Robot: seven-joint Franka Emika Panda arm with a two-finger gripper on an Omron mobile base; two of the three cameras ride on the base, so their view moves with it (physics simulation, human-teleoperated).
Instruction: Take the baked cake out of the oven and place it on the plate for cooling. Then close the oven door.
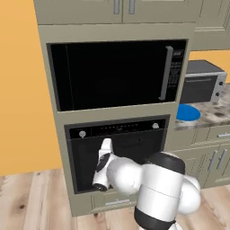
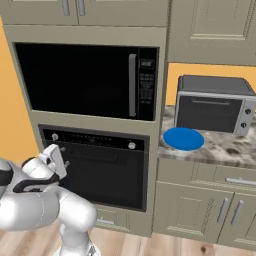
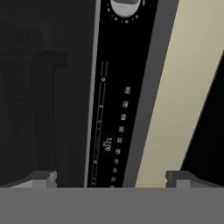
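The oven is the black built-in unit under the microwave, with a control strip and silver knobs. Its dark-glass oven door stands upright against the front and looks shut. My gripper hovers just in front of the door's upper left, below the control strip, pointing at the oven. In the hand view my gripper is open, fingertips wide apart with nothing between them, and a dark handle bar lies ahead. The blue plate sits bare on the counter to the right. The cake is hidden.
A large black microwave with a vertical handle sits above the oven. A silver toaster oven stands on the speckled counter behind the plate. Cabinet drawers and doors are below the counter; an orange wall is to the left.
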